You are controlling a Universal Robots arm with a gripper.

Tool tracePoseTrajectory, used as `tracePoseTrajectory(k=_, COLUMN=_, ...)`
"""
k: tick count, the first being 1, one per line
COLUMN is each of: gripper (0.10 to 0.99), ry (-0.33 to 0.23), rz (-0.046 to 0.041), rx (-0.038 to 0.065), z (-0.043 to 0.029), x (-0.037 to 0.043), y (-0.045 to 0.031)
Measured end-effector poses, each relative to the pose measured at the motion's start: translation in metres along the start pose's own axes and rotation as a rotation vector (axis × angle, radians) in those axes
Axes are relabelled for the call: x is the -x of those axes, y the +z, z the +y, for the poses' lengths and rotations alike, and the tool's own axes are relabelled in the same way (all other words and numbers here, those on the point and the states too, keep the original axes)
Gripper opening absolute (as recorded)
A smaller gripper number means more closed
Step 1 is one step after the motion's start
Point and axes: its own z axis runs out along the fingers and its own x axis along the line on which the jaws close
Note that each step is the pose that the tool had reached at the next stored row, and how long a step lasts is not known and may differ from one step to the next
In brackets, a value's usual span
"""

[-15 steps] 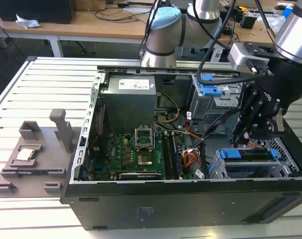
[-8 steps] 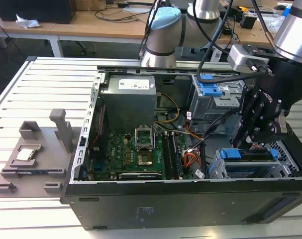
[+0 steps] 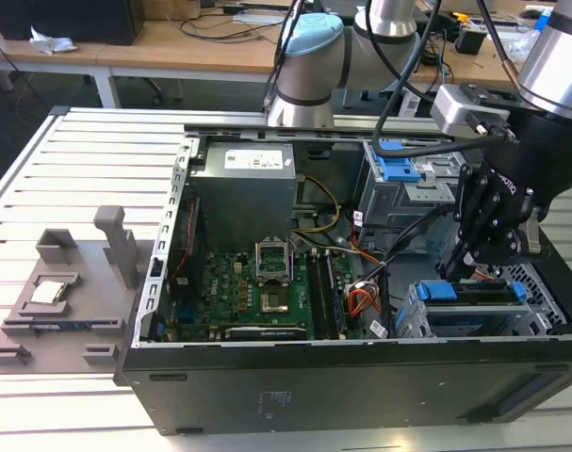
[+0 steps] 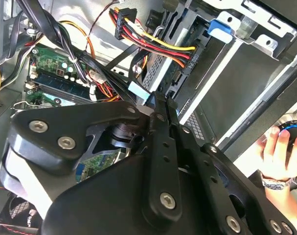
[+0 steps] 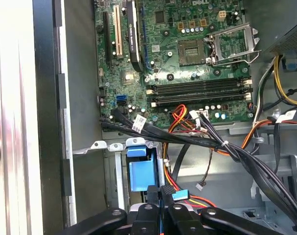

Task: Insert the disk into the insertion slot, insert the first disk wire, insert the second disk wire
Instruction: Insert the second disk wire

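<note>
Disk [image 3: 474, 296] is seen seated in the slot [image 3: 469, 326], directly beneath the jaws in the exterior view, with its blue frame [image 3: 434, 290] showing at either end. The gripper [image 3: 466, 266] is lowered into the open case [image 3: 314, 386] over that corner.

The jaws are drawn nearly together. In both wrist views a pale blue plug [image 4: 138, 90] is found at their very tips, apparently pinched there. In the exterior view that detail is masked by the gripper's own body.

In the first wrist view the gripper [image 5: 160, 194] is shown with the plug [image 5: 180, 196] touching one fingertip and the frame [image 5: 141, 174] just beside the jaws. The board [image 5: 187, 54] is laid out well ahead of them, and black cables [image 5: 187, 139] are strung across between board and jaws.

In the second wrist view the gripper [image 4: 162, 101] is seen from the other side. Red and yellow wires [image 4: 163, 48] are led to a black connector [image 4: 190, 61] just ahead of the jaws. Well off to one side of the jaws, outside the case, a hand [image 4: 280, 152] is laid on a mouse [image 4: 292, 128].
</note>
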Motion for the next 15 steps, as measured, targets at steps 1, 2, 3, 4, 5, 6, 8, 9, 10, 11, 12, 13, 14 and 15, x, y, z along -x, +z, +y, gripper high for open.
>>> tracePoseTrajectory(k=1, gripper=0.145, ry=0.000, rz=0.0000, rx=0.000, z=0.0000, x=0.0000, y=0.0000)
tracePoseTrajectory(k=2, gripper=0.145, ry=0.000, rz=-0.0001, rx=0.000, z=0.0000, x=0.0000, y=0.0000)
tracePoseTrajectory(k=3, gripper=0.145, ry=0.000, rz=0.0000, rx=0.000, z=-0.0008, x=0.0001, y=-0.0001)
tracePoseTrajectory(k=4, gripper=0.145, ry=0.000, rz=0.0000, rx=0.000, z=-0.0024, x=0.0003, y=-0.0002)
tracePoseTrajectory(k=5, gripper=0.145, ry=-0.001, rz=0.0001, rx=0.000, z=-0.0054, x=0.0008, y=-0.0005)
tracePoseTrajectory(k=6, gripper=0.145, ry=-0.001, rz=0.0002, rx=0.000, z=-0.0076, x=0.0011, y=-0.0008)
tracePoseTrajectory(k=8, gripper=0.145, ry=-0.002, rz=0.0002, rx=0.000, z=-0.0131, x=0.0021, y=-0.0013)
tracePoseTrajectory(k=9, gripper=0.145, ry=-0.002, rz=0.0002, rx=0.001, z=-0.0152, x=0.0025, y=-0.0014)
tracePoseTrajectory(k=10, gripper=0.145, ry=-0.003, rz=0.0003, rx=0.001, z=-0.0187, x=0.0032, y=-0.0018)
tracePoseTrajectory(k=11, gripper=0.145, ry=-0.004, rz=0.0003, rx=0.001, z=-0.0207, x=0.0035, y=-0.0020)
tracePoseTrajectory(k=12, gripper=0.145, ry=-0.004, rz=0.0003, rx=0.001, z=-0.0210, x=0.0035, y=-0.0020)
tracePoseTrajectory(k=13, gripper=0.145, ry=-0.005, rz=0.0005, rx=0.001, z=-0.0211, x=0.0028, y=-0.0020)
tracePoseTrajectory(k=14, gripper=0.145, ry=-0.005, rz=0.0005, rx=0.000, z=-0.0213, x=0.0012, y=-0.0018)
tracePoseTrajectory(k=15, gripper=0.145, ry=-0.006, rz=0.0006, rx=0.000, z=-0.0214, x=-0.0002, y=-0.0016)
